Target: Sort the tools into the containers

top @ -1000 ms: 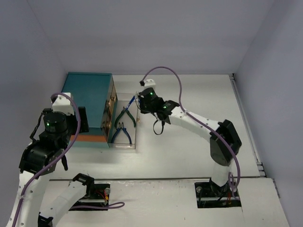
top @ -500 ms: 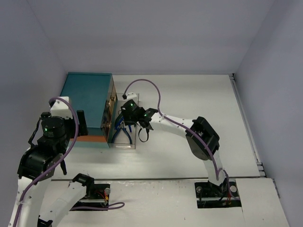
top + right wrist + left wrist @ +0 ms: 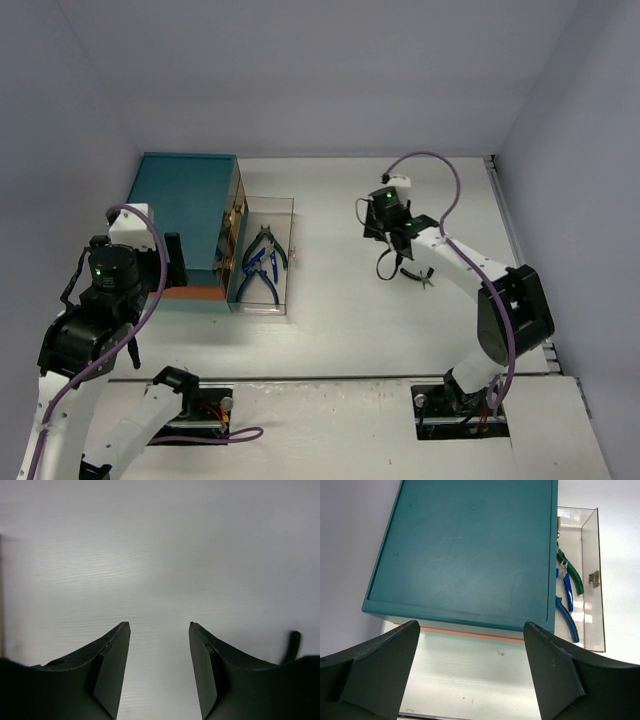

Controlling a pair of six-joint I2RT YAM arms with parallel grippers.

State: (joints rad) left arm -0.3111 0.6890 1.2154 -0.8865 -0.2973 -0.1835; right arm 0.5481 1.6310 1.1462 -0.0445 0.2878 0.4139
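Note:
The teal chest (image 3: 185, 210) stands at the left with one clear drawer (image 3: 285, 215) pulled out to its right. Green-handled pliers (image 3: 271, 245) and blue-handled pliers (image 3: 258, 278) lie in the drawer. They also show in the left wrist view, the green ones (image 3: 572, 577) and the blue ones (image 3: 568, 619). A small dark tool (image 3: 420, 276) lies on the table by the right arm. My left gripper (image 3: 470, 675) is wide open and empty above the chest's near edge (image 3: 465, 550). My right gripper (image 3: 159, 630) is open and empty over bare table, near mid-table (image 3: 378, 228).
The drawer's brass knob (image 3: 593, 578) faces right. An orange band (image 3: 470, 632) runs along the chest's base. A dark thin object (image 3: 294, 642) shows at the right edge of the right wrist view. Walls close the table at the back and both sides.
My right arm reached over the open drawer, then swung right to mid-table with its gripper empty. More blue-handled pliers show in the drawer than before. The left arm barely moved.

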